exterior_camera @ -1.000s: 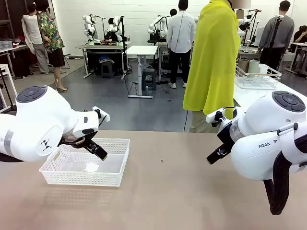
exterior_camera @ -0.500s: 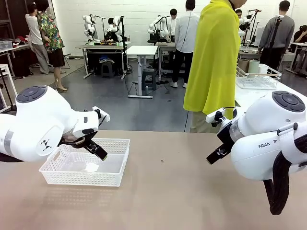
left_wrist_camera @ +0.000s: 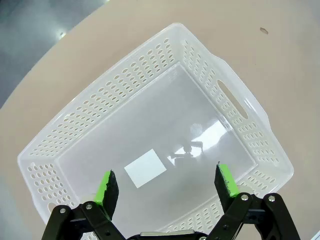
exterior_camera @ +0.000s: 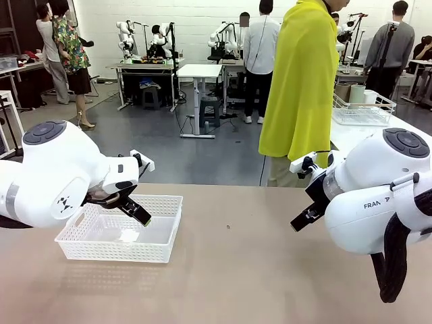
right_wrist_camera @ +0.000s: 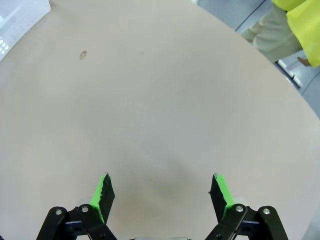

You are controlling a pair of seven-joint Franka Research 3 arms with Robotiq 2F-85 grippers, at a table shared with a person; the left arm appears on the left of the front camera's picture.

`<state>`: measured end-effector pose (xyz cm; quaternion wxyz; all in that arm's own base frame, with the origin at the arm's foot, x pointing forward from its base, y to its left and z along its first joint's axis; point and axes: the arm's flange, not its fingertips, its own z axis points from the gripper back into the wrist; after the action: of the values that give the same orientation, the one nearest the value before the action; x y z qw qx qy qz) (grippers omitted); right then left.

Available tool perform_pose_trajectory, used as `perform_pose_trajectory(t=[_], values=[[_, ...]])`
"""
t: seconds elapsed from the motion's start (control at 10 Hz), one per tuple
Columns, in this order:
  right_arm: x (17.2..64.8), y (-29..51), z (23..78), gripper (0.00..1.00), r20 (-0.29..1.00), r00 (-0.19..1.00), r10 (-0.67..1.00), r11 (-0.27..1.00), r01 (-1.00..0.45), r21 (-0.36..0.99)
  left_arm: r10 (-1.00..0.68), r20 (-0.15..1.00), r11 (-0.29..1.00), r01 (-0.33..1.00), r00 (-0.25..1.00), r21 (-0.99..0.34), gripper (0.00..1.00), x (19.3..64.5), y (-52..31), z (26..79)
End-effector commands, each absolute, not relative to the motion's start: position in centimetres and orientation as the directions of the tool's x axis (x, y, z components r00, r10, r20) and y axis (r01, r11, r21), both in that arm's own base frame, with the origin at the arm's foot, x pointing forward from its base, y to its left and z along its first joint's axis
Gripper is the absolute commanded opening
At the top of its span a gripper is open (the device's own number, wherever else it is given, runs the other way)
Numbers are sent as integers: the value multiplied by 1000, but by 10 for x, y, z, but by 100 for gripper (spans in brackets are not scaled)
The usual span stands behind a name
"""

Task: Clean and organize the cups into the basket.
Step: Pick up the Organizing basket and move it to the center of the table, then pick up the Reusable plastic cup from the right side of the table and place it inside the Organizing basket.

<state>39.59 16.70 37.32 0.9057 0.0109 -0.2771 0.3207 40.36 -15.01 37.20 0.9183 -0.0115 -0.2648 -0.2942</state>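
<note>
Two-finger left gripper (left_wrist_camera: 167, 182): spread wide, empty, above the basket (left_wrist_camera: 125, 92), near left.
Right gripper (right_wrist_camera: 162, 192): spread wide, empty, over the tan table (right_wrist_camera: 165, 100), right.

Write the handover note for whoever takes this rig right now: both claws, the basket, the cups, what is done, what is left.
Left claw: open, holding nothing, hanging over the inside of the basket.
Right claw: open, holding nothing, over bare table.
Basket: on the robot's left part of the table, no cup in it.
Cups: what may be some stand in a wire basket on the table behind, at right; too small to be sure.
A person in yellow stands at the far side.
Done: nothing placed. Left: every cup.
</note>
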Motion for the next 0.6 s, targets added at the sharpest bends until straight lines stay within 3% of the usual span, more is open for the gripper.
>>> perform_pose_trajectory(t=[0.0, 0.2, 0.5], values=[[379, 165, 400, 100, 487, 649, 585, 790, -590, -163, -542, 464, 824, 552, 701, 129, 100, 395, -145, 392], [350, 158, 488, 100, 441, 694, 570, 818, -532, -220, -576, 412, 798, 594, 706, 98, 100, 378, -134, 468], [294, 154, 546, 100, 354, 710, 609, 793, -532, -296, -628, 419, 757, 640, 656, 133, 100, 325, -125, 538]])
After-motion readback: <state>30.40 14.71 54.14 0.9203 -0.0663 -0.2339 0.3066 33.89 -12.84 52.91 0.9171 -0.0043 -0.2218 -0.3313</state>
